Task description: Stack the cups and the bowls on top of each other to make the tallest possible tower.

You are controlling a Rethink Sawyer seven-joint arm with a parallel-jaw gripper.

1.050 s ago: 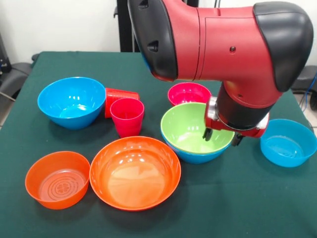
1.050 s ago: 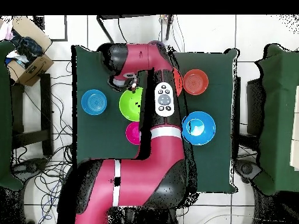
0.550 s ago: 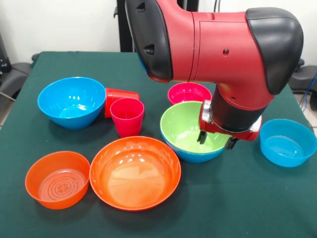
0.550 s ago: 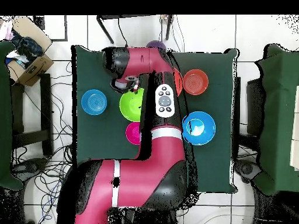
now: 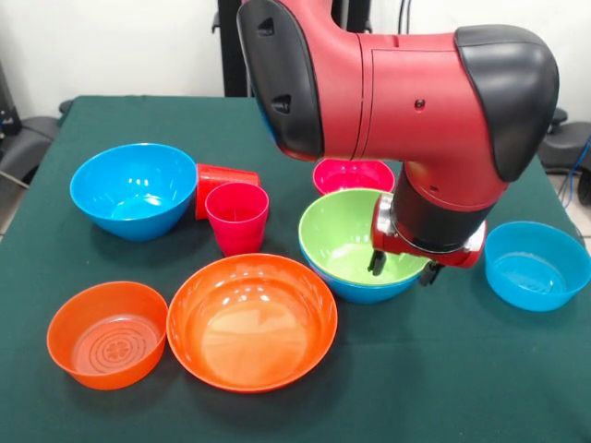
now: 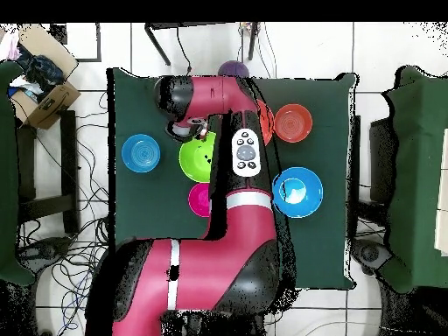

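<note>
A lime green bowl (image 5: pixel 346 235) sits nested in a blue bowl (image 5: pixel 362 291) at centre right. My gripper (image 5: pixel 404 269) is open at its near right rim, one finger (image 5: pixel 377 263) inside and the other outside. Behind it lies the small magenta bowl (image 5: pixel 353 175). The pink cup (image 5: pixel 237 217) stands upright, with the red-orange cup (image 5: pixel 224 177) lying on its side behind it. A large blue bowl (image 5: pixel 134 189) is at the left, the large orange bowl (image 5: pixel 251 321) and small orange bowl (image 5: pixel 108 334) are in front, and a light blue bowl (image 5: pixel 536 265) is at the right. In the overhead view the gripper (image 6: pixel 194 134) is at the green bowl's (image 6: pixel 197 159) edge.
A purple bowl (image 6: pixel 232 67) shows at the table's edge beyond the arm in the overhead view. The arm's bulky red and black body (image 5: pixel 406 92) hangs over the table's middle. Dark green cloth (image 5: pixel 443 388) covers the table.
The gripper has shifted slightly left and lower at the green bowl's rim. The bowls and cups have not moved.
</note>
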